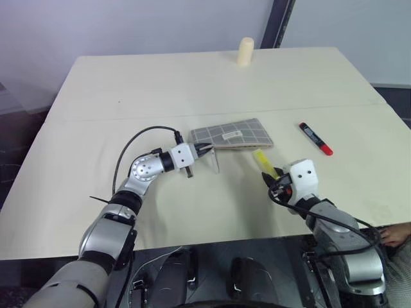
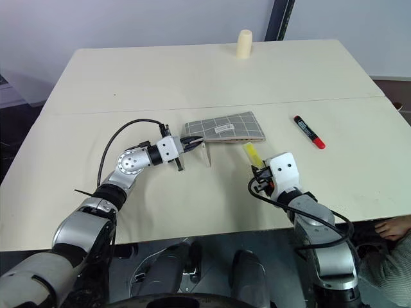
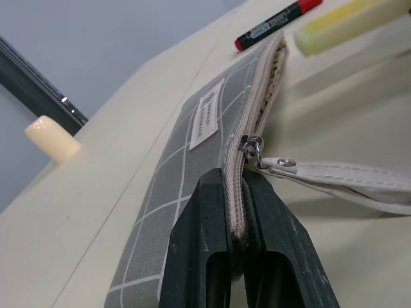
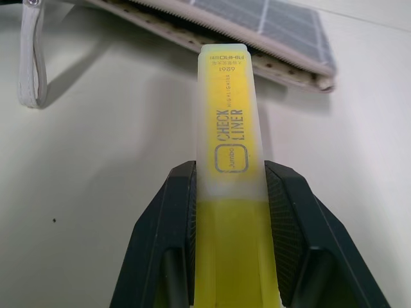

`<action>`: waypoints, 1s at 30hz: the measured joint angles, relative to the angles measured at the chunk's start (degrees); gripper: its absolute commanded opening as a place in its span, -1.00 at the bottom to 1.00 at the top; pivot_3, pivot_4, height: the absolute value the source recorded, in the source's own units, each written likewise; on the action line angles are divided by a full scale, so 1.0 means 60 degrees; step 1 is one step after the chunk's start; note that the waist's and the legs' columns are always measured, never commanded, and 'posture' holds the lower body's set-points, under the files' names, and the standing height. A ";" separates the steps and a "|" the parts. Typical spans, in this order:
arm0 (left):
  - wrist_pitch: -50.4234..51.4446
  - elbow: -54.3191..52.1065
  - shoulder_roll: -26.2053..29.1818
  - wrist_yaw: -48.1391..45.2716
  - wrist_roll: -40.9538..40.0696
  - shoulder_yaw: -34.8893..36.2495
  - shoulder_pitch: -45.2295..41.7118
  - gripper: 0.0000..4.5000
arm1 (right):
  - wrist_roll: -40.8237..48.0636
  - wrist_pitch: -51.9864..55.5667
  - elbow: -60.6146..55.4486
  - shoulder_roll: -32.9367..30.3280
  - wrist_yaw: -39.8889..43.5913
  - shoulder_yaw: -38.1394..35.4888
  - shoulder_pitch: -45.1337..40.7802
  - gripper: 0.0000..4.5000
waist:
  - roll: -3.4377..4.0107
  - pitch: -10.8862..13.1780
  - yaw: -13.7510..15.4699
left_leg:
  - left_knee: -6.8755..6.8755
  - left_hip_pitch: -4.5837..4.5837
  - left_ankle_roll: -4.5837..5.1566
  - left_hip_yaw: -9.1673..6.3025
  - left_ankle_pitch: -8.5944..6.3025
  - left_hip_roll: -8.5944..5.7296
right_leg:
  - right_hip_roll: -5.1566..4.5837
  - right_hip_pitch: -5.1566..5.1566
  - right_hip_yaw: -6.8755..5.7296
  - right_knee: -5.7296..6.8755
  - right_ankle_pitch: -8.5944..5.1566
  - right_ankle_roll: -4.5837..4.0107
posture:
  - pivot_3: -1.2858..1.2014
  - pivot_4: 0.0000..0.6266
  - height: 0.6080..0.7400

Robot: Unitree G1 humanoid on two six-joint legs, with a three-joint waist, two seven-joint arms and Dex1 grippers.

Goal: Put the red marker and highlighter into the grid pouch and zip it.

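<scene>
Yellow highlighter [image 4: 228, 192] base hidden between right fingers [image 4: 173, 231]

A cream cylinder [image 1: 245, 51] stands upright near the beige table's [image 1: 128, 90] far edge.

A broad rectangular table with a matt cream top [image 1: 192, 83] is seen from above, its surface crossed from nine o'clock to three o'clock by a faint straight seam [image 1: 128, 116]. A small pale cream cylindrical object [image 1: 245, 51] is stood upright near the far edge, at about twelve o'clock. A plain pale blue-grey wall [image 1: 128, 25] is seen behind the table. A dark slanted metal post [image 1: 280, 22] is set against it at about one o'clock. Dark floor [image 1: 16, 138] is glimpsed past the table's edge at nine o'clock. The tabletop is evenly lit, with only soft shadows cast.
</scene>
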 measured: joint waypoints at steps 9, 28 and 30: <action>-0.0211 -0.0002 -0.0075 0.0013 0.0224 -0.0234 -0.0047 -1.00 | -0.0020 -0.0429 0.1075 -0.0154 0.0209 0.0158 -0.0946 -0.59 | 0.0000 0.0000 -0.0015 | 0.0005 0.0002 0.0000 -0.0001 0.0000 0.0002 | 0.0000 -0.0001 0.0001 0.0007 0.0001 -0.0001 | 0.03 -0.52 1.00; -0.0549 -0.0859 0.0037 -0.1901 -0.0533 -0.0566 -0.0136 -1.00 | -0.2274 -0.3235 0.3323 -0.2834 0.2590 0.2751 -0.3522 -0.59 | -0.0001 0.0005 -0.0022 | 0.0017 -0.0006 0.0003 0.0001 0.0003 0.0003 | -0.0002 -0.0003 -0.0004 0.0009 0.0001 -0.0002 | 0.03 -0.52 1.00; -0.0476 -0.0990 0.0029 -0.2280 -0.0857 -0.0562 -0.0117 -1.00 | -0.2442 -0.3750 0.3494 -0.2836 0.2755 0.2855 -0.3685 -0.59 | -0.0001 0.0005 -0.0018 | 0.0024 -0.0006 0.0004 0.0001 0.0003 0.0002 | 0.0001 -0.0001 -0.0006 0.0010 0.0002 -0.0002 | 0.03 -0.52 1.00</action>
